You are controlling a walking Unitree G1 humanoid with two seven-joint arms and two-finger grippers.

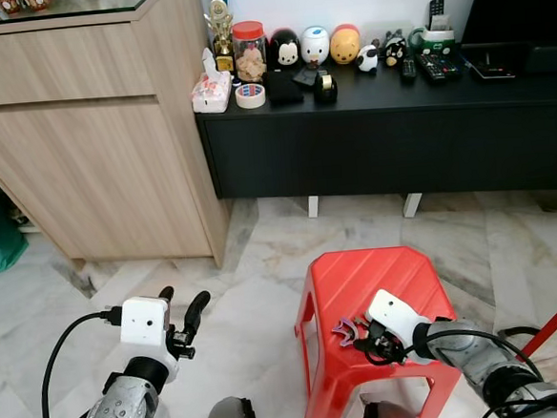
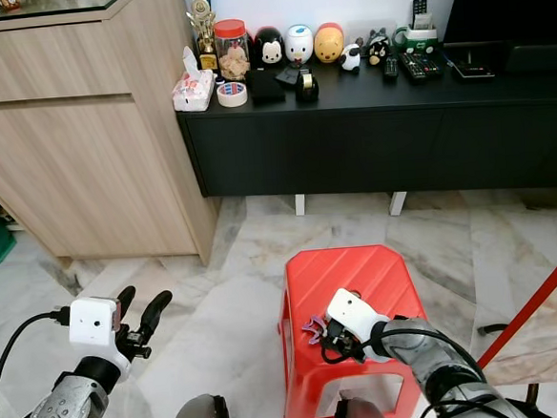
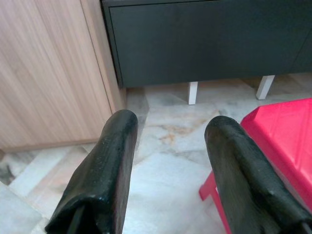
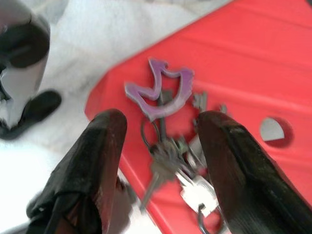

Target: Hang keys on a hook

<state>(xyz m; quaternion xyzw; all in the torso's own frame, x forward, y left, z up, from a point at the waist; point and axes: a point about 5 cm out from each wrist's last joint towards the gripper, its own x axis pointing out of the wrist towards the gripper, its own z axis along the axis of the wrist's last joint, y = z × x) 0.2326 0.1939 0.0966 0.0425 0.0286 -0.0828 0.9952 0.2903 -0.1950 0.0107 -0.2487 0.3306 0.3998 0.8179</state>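
Pickup step: right gripper [image 4: 158, 165], fingers spread, straddles the keys [image 4: 168, 156] on the red stool [image 1: 360, 280], lower centre; next, clench.

2 silver arms end in white boxy wrist cameras. The left gripper [image 1: 188, 311] and right gripper [image 4: 161, 146] each have 2 long black fingers. Black cables loop along both forearms.

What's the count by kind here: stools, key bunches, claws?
red stool: 1
key bunch: 1
claws: 2 (left claw, right claw)
Total: 4
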